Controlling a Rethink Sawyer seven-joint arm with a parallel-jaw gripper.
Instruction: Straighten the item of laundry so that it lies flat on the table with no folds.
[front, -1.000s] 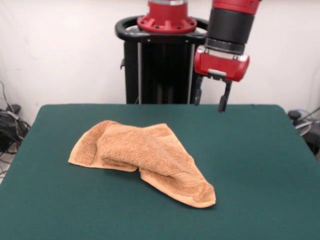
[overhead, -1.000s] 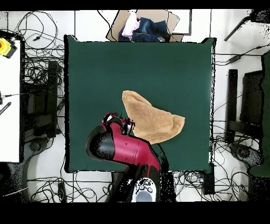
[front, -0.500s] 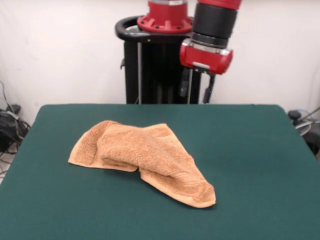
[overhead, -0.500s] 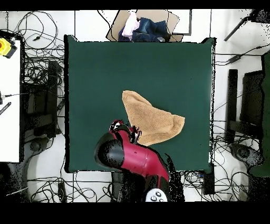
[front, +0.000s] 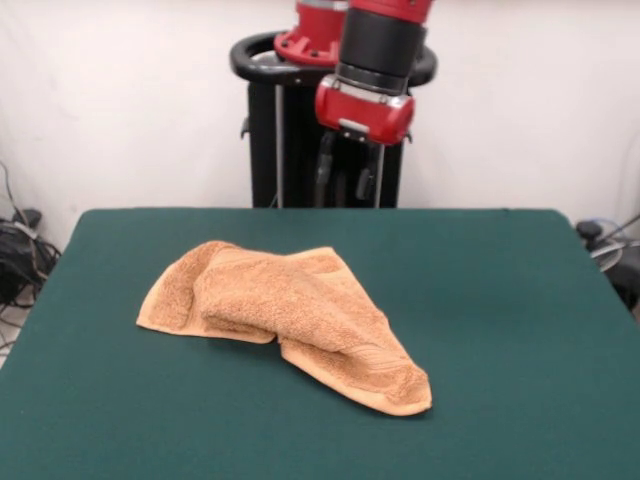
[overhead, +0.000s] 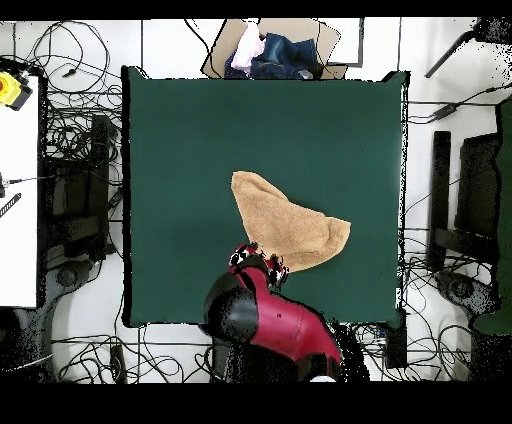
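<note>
The item of laundry, an orange-tan towel (front: 285, 310), lies crumpled and folded over itself in a rough wedge near the middle of the green table (front: 520, 330). Seen from overhead, the towel (overhead: 290, 230) narrows toward its upper-left end on the table (overhead: 200, 140). My gripper (front: 346, 190) hangs high above the towel's edge on my side, clear of it. It is open, with nothing between its two dark fingers. In the overhead view the gripper (overhead: 258, 263) sits just at the towel's lower edge.
A cardboard box of clothes (overhead: 275, 50) stands beyond the table's top edge in the overhead view. Cables cover the floor all round (overhead: 75, 150). A white surface with a yellow object (overhead: 10, 90) is at the left.
The arm has swung sideways, left in the front view and right in the overhead view, bringing the gripper over the towel's edge. The towel has not moved.
</note>
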